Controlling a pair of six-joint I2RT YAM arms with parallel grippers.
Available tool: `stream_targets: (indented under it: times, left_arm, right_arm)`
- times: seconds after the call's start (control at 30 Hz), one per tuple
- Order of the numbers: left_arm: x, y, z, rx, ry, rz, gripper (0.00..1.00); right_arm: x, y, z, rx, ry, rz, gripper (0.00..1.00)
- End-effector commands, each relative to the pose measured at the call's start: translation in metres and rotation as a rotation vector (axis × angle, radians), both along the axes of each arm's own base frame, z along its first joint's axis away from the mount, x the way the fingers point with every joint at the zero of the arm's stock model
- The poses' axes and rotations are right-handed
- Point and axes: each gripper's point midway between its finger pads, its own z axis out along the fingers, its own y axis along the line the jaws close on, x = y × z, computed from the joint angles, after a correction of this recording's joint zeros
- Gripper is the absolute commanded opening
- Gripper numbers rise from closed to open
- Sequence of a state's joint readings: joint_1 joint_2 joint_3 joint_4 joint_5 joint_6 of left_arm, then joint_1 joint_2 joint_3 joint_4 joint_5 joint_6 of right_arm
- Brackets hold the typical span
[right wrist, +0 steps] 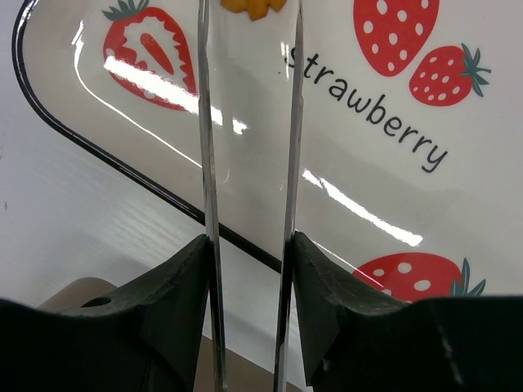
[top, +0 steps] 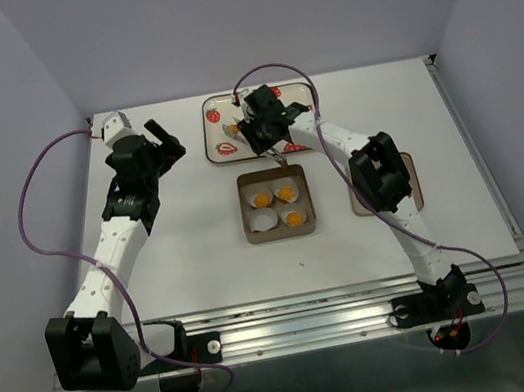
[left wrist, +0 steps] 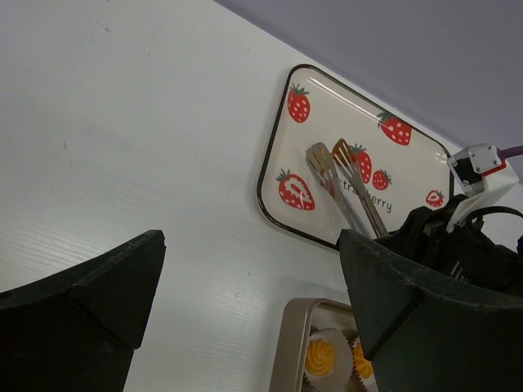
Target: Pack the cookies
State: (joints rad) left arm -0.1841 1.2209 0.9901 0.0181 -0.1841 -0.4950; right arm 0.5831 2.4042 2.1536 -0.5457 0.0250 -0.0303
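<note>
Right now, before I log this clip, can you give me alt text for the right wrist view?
The right gripper holds metal tongs, whose two arms run up over a strawberry-printed tray to an orange cookie sitting between them at the picture's top edge.

The tray lay at the far middle of the surface, with the pan just in front of it. In the pan stood four cups two by two, with three cookies in the back pair and the front right cup. A fourth cookie sat between the tips of the tongs, which reached over the tray from the right gripper, while the left gripper was left of the tray
</note>
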Motion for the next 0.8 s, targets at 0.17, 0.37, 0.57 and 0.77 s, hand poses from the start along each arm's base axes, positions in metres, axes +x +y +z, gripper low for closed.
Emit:
stream_targets:
  times: [0.17, 0.37, 0.57, 0.77]
  left_arm:
    - [-0.001, -0.002, 0.014, -0.010, -0.051, -0.001, 0.99]
    - [-0.002, -0.002, 0.011, -0.016, -0.050, 0.001, 0.99]
    - [-0.002, -0.002, 0.010, -0.019, -0.050, -0.003, 0.99]
    - [-0.005, -0.002, 0.015, -0.024, -0.063, -0.002, 0.99]
  right_arm:
    - [0.017, 0.008, 0.083, 0.111, -0.154, -0.019, 0.41]
    - [0.011, 0.004, 0.123, 0.154, -0.228, -0.013, 0.38]
    - [-0.002, 0.000, 0.144, 0.179, -0.244, 0.003, 0.37]
    - [-0.037, -0.011, 0.153, 0.206, -0.204, 0.040, 0.37]
